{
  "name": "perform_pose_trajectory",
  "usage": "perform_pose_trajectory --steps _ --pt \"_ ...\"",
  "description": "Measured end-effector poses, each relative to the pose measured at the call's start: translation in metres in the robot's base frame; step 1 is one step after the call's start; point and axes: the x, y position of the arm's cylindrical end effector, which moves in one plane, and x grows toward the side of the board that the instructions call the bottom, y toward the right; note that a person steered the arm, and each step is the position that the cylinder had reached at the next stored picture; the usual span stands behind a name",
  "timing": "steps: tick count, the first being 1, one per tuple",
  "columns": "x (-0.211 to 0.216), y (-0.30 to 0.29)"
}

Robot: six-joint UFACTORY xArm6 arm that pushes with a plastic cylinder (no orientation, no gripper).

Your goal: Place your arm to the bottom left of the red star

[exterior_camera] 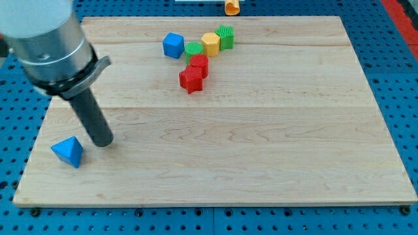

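The red star (191, 80) lies on the wooden board in the upper middle of the view, touching a red block (199, 65) just above it. My tip (102, 142) rests on the board at the view's left, far to the lower left of the red star. A blue triangular block (68, 151) sits just to the lower left of my tip, slightly apart from it.
A cluster above the red star holds a blue block (173, 45), a green block (194, 49), a yellow block (211, 43) and a second green block (226, 36). An orange object (232, 7) lies off the board at the top. The board's edge (32, 156) runs near the blue triangle.
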Motion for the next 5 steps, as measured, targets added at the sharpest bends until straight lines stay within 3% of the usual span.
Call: perform_pose_trajectory --steps 1,5 --pt "-0.0014 0.0368" --pt "-0.0043 0.0404"
